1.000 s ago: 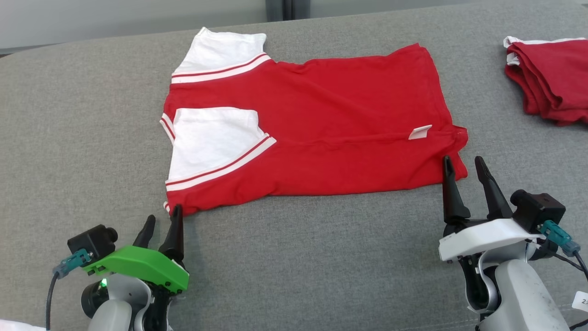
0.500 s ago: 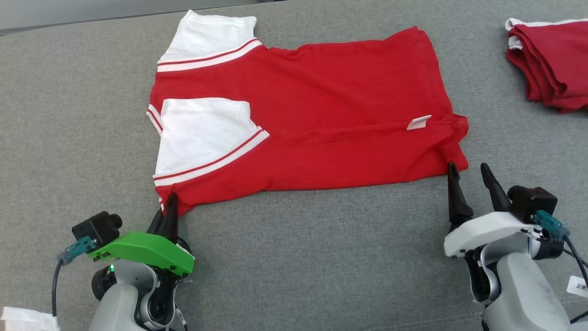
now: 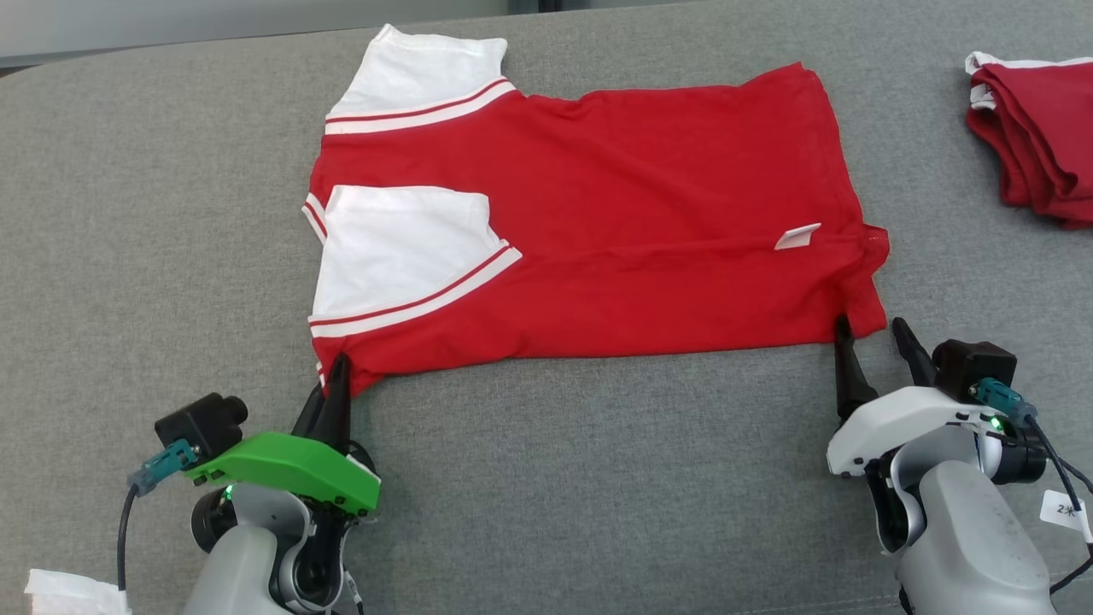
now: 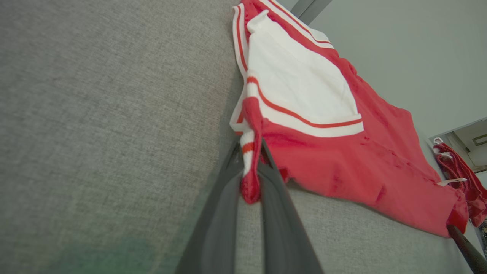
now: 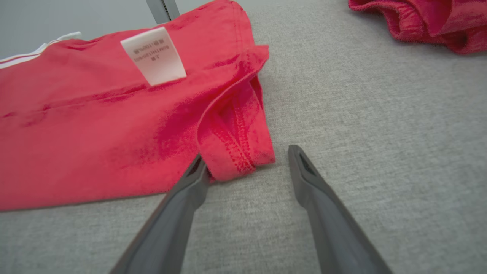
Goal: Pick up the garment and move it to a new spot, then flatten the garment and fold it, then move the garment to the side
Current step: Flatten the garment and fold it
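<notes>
1. Lying spread on the grey woven upholstered surface (image 3: pixel 546 478), the red short-sleeved shirt (image 3: pixel 615 213), with white sleeves and striped trim, was flattened and looked folded once lengthwise, its near edge facing the robot.
2. The green-shelled left gripper (image 3: pixel 337 376) had its fingers pressed together on the shirt's near corner at the sleeve end, with red and white cloth pinched between them.
3. The white-shelled right gripper (image 3: pixel 871 329) stood with jaws apart around the near hem corner, one finger touching the cloth.
4. By my judgement the next fold was only starting. Closing the right grip, finishing the folds and moving the shirt aside remained.
5. A small white care label (image 3: pixel 798 237) lay on the shirt near the hem end. A crumpled pile of red cloth (image 3: pixel 1037 137) sat well apart at the far right, and a white scrap of paper (image 3: pixel 60 594) lay by the left arm; neither seemed to block the fold.
</notes>
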Robot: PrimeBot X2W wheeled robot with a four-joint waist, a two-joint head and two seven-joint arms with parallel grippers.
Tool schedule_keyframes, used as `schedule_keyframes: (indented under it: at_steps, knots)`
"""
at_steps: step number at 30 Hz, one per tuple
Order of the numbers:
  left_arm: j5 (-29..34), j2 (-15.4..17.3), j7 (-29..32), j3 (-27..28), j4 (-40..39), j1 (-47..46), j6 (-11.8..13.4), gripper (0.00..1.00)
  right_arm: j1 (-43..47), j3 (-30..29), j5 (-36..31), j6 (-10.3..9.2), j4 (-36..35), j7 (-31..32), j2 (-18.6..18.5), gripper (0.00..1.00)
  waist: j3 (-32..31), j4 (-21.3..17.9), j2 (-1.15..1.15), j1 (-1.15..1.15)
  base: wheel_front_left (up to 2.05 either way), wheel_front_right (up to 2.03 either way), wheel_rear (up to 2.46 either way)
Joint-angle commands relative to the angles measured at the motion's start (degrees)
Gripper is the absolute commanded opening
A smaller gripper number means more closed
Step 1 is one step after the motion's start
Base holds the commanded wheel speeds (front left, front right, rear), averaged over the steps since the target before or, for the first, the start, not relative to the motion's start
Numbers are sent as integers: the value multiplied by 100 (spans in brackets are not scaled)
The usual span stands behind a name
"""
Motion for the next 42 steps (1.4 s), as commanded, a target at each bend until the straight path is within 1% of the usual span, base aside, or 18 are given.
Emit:
schedule_keyframes:
  at_steps: [1,2,3,4,10,15,19,23,30,32,34,38,42]
  knots:
    - [-21,14,-46,-4,15,-6,-44,0,-98,-56,21,-4,53,-37,-13,38,-32,-5,0,0,0,0,0]
    - [-23,15,-69,-7,19,1,-45,0,-114,-75,63,-3,79,-42,-13,24,-46,-12,0,0,0,0,0]
    - [-19,18,-101,-8,15,5,-52,0,-121,-99,79,-4,106,-52,-15,7,-62,-24,0,0,0,0,0]
    - [-20,24,-120,-5,10,9,-60,0,-132,-114,109,-4,130,-55,-16,0,-77,-34,0,0,0,0,0]
    - [-47,113,-297,63,-164,70,-92,0,-204,-63,567,-4,147,-43,-16,0,-225,-70,0,0,0,0,0]
    - [-38,195,-331,79,-496,206,-74,0,-67,-134,628,-4,-151,38,-18,0,-360,-66,0,0,0,0,0]
    - [-15,248,-230,25,-894,421,-5,0,151,-162,616,-4,-624,230,-18,0,-452,-61,0,0,0,0,0]
    - [-18,297,-57,-54,-1383,793,94,0,507,-145,604,-4,-1252,542,-17,0,-508,-75,0,0,0,0,0]
    - [-75,531,258,-10,-2367,1832,439,0,1488,-293,587,-4,-2629,1250,-16,0,-430,-92,0,0,0,0,0]
    - [-141,558,322,31,-2522,2047,523,0,1720,-331,656,-4,-2969,1453,-17,0,-388,-91,0,0,0,0,0]
    - [-230,540,412,72,-2539,2174,625,0,1895,-384,781,-5,-3167,1668,-18,0,-317,-92,0,0,0,0,0]
    - [-276,437,419,57,-2218,1987,694,0,1737,-338,953,-5,-2799,1773,-17,0,-241,-96,0,0,0,0,0]
    - [-255,363,370,-12,-1927,1824,629,0,1493,-269,963,-5,-2258,1640,-17,0,-194,-78,0,0,0,0,0]
